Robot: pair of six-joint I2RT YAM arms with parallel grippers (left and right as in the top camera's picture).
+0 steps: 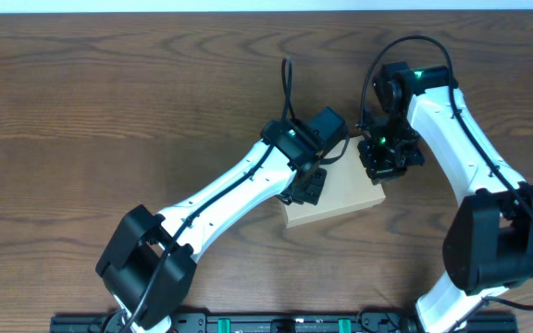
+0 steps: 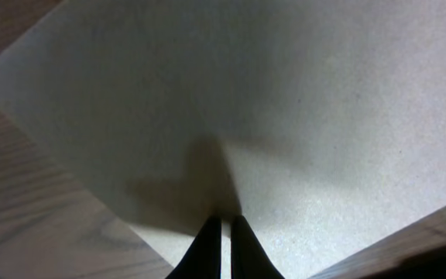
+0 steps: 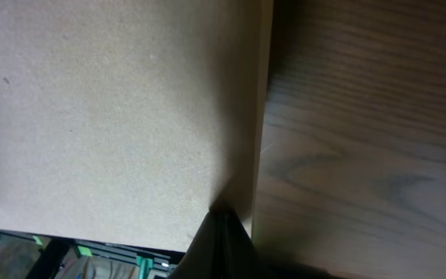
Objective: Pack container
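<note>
The container (image 1: 345, 192), a tan cardboard box with its lid down, lies at mid-table. Both arms meet over it. My left gripper (image 1: 309, 185) is over its left end. In the left wrist view this gripper (image 2: 224, 218) is shut, with its tips against the flat cardboard top (image 2: 285, 101). My right gripper (image 1: 382, 159) is at the box's near right corner. The right wrist view shows it (image 3: 224, 213) shut, tips pressed together at the edge of the cardboard (image 3: 107, 116). Nothing is held between either pair of fingers. The inside of the box is hidden.
The box rests on a dark wooden table (image 1: 109, 92). A black rail with green fittings (image 1: 276, 324) runs along the table's near edge, by the arm bases. No other loose objects are in view.
</note>
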